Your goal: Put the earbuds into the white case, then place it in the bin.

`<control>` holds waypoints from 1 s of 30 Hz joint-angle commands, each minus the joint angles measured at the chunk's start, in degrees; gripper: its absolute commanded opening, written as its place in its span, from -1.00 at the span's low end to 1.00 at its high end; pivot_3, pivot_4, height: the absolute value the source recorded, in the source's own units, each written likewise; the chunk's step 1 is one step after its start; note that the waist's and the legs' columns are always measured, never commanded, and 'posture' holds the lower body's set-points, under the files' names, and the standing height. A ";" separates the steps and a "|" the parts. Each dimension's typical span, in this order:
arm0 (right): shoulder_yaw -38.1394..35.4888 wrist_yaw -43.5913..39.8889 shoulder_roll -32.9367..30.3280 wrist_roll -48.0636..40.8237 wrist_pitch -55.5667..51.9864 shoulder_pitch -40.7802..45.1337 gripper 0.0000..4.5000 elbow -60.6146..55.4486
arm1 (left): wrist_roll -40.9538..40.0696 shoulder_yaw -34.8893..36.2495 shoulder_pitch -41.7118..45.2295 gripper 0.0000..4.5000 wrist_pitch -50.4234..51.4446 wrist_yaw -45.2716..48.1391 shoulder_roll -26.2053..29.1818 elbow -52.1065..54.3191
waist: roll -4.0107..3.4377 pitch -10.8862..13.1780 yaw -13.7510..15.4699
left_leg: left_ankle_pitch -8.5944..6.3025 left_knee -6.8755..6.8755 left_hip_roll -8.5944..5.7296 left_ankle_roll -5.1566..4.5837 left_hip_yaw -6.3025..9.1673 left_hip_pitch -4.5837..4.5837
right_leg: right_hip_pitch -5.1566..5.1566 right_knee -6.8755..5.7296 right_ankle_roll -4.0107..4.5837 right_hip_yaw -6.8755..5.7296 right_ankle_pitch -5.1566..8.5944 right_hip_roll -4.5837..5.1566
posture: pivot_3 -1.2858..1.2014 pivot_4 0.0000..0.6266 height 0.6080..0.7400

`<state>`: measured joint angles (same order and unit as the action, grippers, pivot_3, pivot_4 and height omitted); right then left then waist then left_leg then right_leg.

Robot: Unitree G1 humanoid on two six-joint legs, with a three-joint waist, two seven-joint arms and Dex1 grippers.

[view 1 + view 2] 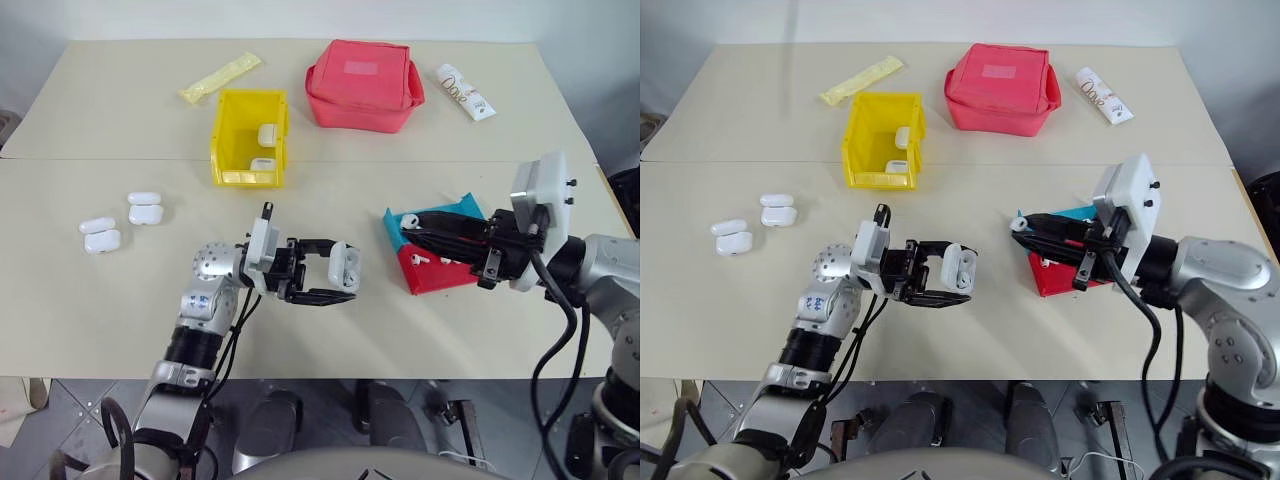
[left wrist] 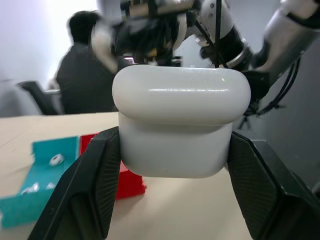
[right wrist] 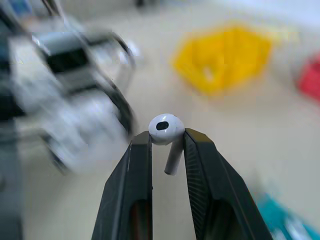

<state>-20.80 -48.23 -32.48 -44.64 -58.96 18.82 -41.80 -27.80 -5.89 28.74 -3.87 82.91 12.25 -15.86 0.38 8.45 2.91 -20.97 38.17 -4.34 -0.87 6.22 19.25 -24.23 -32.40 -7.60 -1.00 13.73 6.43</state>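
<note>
My left gripper (image 1: 345, 272) is shut on a white case (image 1: 343, 266), held above the table's front middle; the case (image 2: 180, 125) sits squeezed between both black fingers. To its right, my right gripper (image 1: 405, 224) points toward it and is shut on one of the earbuds (image 3: 166, 129), pinched at the fingertips with its stem hanging down. Under that arm lies a blue-and-red tray (image 1: 440, 272), where a small white earbud (image 2: 55, 160) rests on the blue part. The yellow bin (image 1: 222, 130) stands behind at centre left, with two white cases (image 1: 268, 133) inside.
Two more white cases (image 1: 145, 206) lie at the table's left. A red zip pouch (image 1: 362, 85), a white tube (image 1: 465, 92) and a yellow packet (image 1: 220, 78) lie along the back. A person (image 2: 82, 75) sits beyond the table.
</note>
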 commanded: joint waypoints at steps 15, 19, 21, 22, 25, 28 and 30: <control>8.73 8.80 8.20 -5.68 15.43 -7.15 -0.77 0.32 | -1.91 -0.08 11.17 0.23 -1.59 6.56 -3.34 -8.85 | -0.01 0.00 -0.40 | 0.02 0.00 -0.03 -0.03 -0.03 0.01 | -0.06 -0.08 0.01 0.04 0.01 -0.03 | 0.03 -0.52 1.00; 10.43 8.63 7.62 -5.10 17.54 -8.09 -0.77 1.42 | -2.16 -0.16 10.98 0.23 -1.22 6.38 -3.24 -8.09 | -0.01 0.00 -0.38 | 0.02 0.00 -0.03 -0.03 -0.03 0.01 | -0.06 -0.08 0.01 0.04 0.01 -0.03 | 0.03 -0.52 1.00; 11.22 8.46 7.54 -4.82 18.27 -8.56 -0.77 1.96 | -2.34 -0.16 11.02 0.23 -1.02 6.26 -3.27 -7.79 | -0.01 0.00 -0.44 | 0.02 0.00 -0.03 -0.03 -0.03 0.01 | -0.06 -0.08 0.01 0.04 0.01 -0.03 | 0.03 -0.52 1.00; 11.72 8.27 7.46 -4.46 18.79 -8.88 -0.77 2.44 | -2.46 -0.15 11.08 0.23 -0.92 6.18 -3.30 -7.64 | -0.01 0.00 -0.44 | 0.02 0.00 -0.03 -0.03 -0.03 0.00 | -0.06 -0.08 0.01 0.04 0.01 -0.03 | 0.03 -0.52 1.00; 12.79 7.88 7.23 -3.64 20.11 -9.62 -0.77 3.55 | -2.82 -0.21 11.04 0.23 -0.69 6.03 -3.32 -7.15 | -0.01 0.00 -0.38 | 0.02 0.00 -0.04 -0.03 -0.03 0.01 | -0.06 -0.08 0.01 0.04 0.01 -0.02 | 0.03 -0.52 1.00; 13.80 7.10 7.21 -2.19 22.09 -10.06 -0.77 5.57 | -3.31 -0.36 10.84 0.23 -0.15 6.09 -3.30 -6.00 | -0.01 0.00 -0.44 | 0.02 0.00 -0.03 -0.03 -0.03 0.00 | -0.06 -0.08 0.01 0.04 0.01 -0.04 | 0.03 -0.52 1.00; 14.25 6.92 7.10 -1.81 23.01 -10.01 -0.77 6.37 | -3.42 -0.38 10.71 0.23 0.06 6.19 -3.27 -5.54 | -0.01 0.00 -0.46 | 0.02 -0.01 -0.03 -0.03 -0.03 0.00 | -0.06 -0.07 0.01 0.04 0.01 -0.04 | 0.03 -0.52 1.00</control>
<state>-7.21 -40.61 -24.72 -46.68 -37.13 9.12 -35.48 -29.16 -6.68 38.63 -3.79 86.00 9.35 -24.77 0.37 8.45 2.45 -20.94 38.16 -4.37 -0.90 6.18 19.26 -24.29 -32.47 -7.58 -0.95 13.74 6.39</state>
